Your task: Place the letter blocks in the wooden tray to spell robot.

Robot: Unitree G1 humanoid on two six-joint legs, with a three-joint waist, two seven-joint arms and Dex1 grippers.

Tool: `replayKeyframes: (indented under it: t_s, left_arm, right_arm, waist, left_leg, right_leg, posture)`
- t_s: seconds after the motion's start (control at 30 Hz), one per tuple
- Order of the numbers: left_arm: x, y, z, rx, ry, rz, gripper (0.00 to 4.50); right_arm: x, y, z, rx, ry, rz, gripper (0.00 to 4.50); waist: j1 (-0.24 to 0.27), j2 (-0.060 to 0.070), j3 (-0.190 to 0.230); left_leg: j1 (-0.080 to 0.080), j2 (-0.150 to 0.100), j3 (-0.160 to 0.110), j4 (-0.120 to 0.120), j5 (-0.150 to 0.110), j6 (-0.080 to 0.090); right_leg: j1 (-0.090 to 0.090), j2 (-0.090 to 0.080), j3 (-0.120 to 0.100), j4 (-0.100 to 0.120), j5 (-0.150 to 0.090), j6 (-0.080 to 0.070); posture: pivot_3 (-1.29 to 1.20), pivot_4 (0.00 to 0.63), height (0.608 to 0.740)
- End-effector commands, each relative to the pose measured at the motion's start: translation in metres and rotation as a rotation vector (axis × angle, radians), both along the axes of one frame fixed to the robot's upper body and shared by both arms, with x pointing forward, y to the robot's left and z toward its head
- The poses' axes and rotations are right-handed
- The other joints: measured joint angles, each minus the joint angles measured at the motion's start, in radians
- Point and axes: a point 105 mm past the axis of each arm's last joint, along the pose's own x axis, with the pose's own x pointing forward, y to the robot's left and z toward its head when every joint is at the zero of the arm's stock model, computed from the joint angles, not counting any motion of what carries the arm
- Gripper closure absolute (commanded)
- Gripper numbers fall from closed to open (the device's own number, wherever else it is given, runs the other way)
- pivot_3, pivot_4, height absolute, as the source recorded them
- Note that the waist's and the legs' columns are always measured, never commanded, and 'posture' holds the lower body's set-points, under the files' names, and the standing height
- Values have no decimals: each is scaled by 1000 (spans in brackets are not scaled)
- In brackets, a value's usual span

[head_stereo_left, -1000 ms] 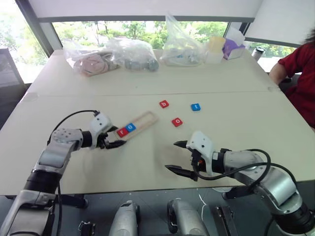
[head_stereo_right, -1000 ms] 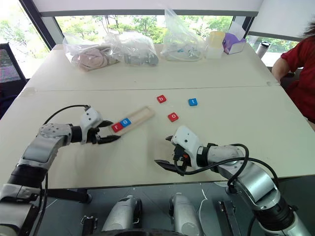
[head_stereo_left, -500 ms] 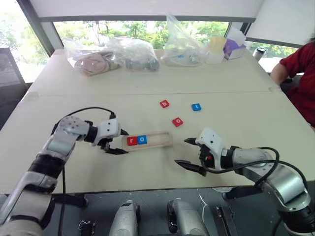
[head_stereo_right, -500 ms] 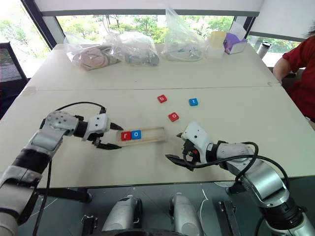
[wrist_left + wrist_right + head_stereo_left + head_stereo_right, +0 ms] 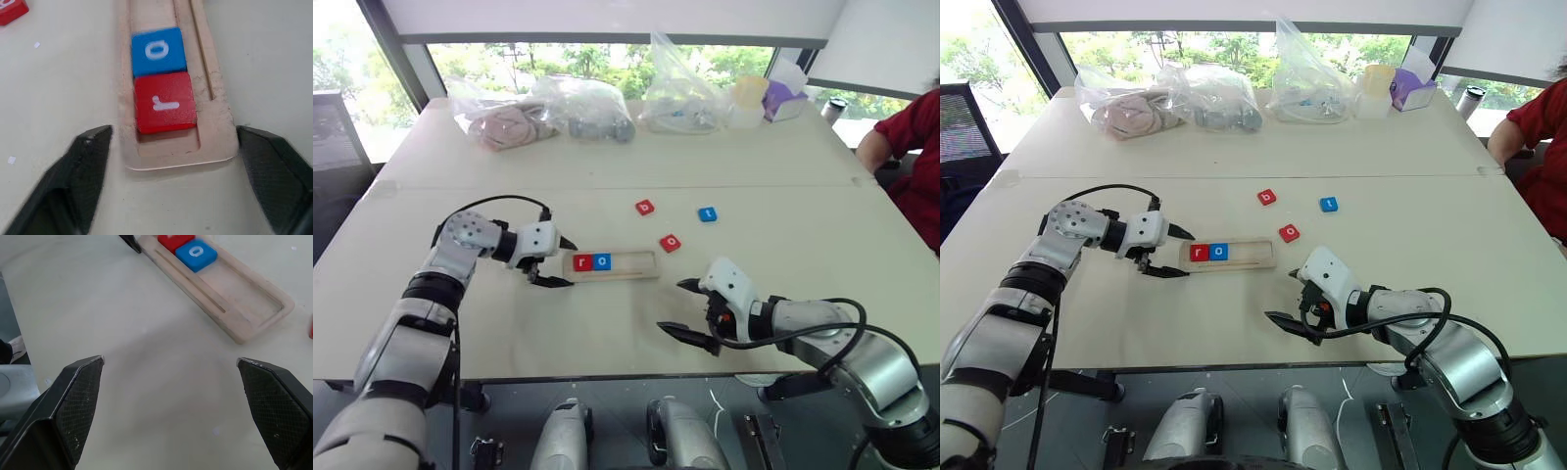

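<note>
Light wood tray (image 5: pixel 610 264) lies level across the middle of the table (image 5: pixel 783 166), with a red r tile (image 5: pixel 583 261) and a blue o tile (image 5: pixel 602 261) side by side at its left end — the remaining slots are bare. The left gripper (image 5: pixel 558 261) sits at that end, fingers spread to either side of the rim and not clamped on it. Beyond the tray lie a red b tile (image 5: pixel 645 207), a blue t tile (image 5: pixel 707 213) and a red o tile (image 5: pixel 671 243). The right gripper (image 5: pixel 682 307) hovers nearer the table's front edge, fingers wide apart — holding nothing.
</note>
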Motion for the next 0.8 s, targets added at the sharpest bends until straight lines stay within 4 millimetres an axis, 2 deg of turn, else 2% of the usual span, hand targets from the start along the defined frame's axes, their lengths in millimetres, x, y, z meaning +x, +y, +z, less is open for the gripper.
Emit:
replayKeyframes:
  t_s: [0.03, 0.13, 0.23, 0.33, 0.37, 0.4, 0.5, 0.57, 0.67, 0.73, 0.8]
  left_arm:
    - [-4, 6, -16, 56, 45, 9, 41]
    - [-3, 10, -14, 69, 40, 16, 41]
    - [-5, 18, -6, 83, 48, 15, 41]
    - [-17, 43, 39, 42, 124, 71, 41]
    - [-24, 51, 58, -4, 152, 108, 41]
    - [-30, 53, 69, -34, 173, 130, 41]
    - [-38, 60, 95, -132, 197, 212, 41]
    - [-36, 66, 122, -313, 164, 318, 41]
    - [-39, 70, 145, -539, 126, 438, 41]
    - [-45, 68, 154, -655, 115, 485, 41]
    - [-51, 67, 156, -713, 111, 518, 41]
  right_arm:
    - [1, 2, 13, 27, -47, 0, 0]
    - [4, 2, 16, 58, -44, -13, 0]
    - [13, 3, 27, 136, -68, -47, 0]
    - [45, 3, 57, 257, -147, -148, 0]
    - [61, 5, 63, 268, -168, -188, 0]
    - [71, 7, 66, 266, -178, -211, 0]
    - [101, 19, 66, 243, -190, -262, 0]
    - [134, 34, 66, 268, -175, -333, 0]
    - [173, 52, 56, 248, -149, -413, 0]
    - [188, 61, 49, 230, -134, -441, 0]
    - [195, 69, 44, 224, -120, -439, 0]
  waist:
    - [-2, 0, 0]
    - [-1, 0, 0]
    - [-5, 0, 0]
    - [-36, -3, 2]
    - [-47, -4, 3]
    - [-56, -4, 3]
    - [-50, -4, 3]
    - [-52, -2, 3]
    - [-58, -1, 4]
    - [-58, -1, 4]
    - [-53, -2, 4]
  left_leg:
    - [0, 0, 0, 0, 0, 0]
    - [0, 0, 0, 0, 0, 0]
    - [0, 0, -1, 1, 0, 0]
    - [0, 2, 0, 2, 0, 0]
    - [-1, 5, 1, 2, 0, 0]
    - [-2, 5, 0, 2, 0, 0]
    - [-2, 7, -2, 1, 0, 0]
    - [-1, 7, -2, -1, 0, 0]
    - [-1, 7, -2, -1, 0, 1]
    - [-1, 7, -1, -1, 0, 1]
    - [-2, 6, -1, -4, 0, 0]
  right_leg:
    - [0, 0, 0, 0, 0, 0]
    - [0, 0, 0, 0, 0, 0]
    - [0, 1, 0, 1, 0, 0]
    - [-1, 2, 0, 2, 1, 0]
    - [-4, 4, 2, 2, 2, -1]
    - [-5, 6, 2, 2, 4, -3]
    - [-5, 9, 1, 3, 3, -3]
    - [-5, 9, 1, 3, 3, -3]
    - [-6, 10, 1, 4, 3, -3]
    - [-6, 10, 2, 4, 4, -2]
    - [-6, 8, 2, 3, 4, 3]
  posture:
    - [0, 150, 740]
    - [0, 150, 740]
    - [0, 150, 740]
    - [0, 150, 740]
    - [0, 150, 740]
    - [0, 150, 740]
    - [0, 150, 740]
    - [0, 150, 740]
    - [0, 150, 740]
    - [0, 150, 740]
    - [0, 150, 740]
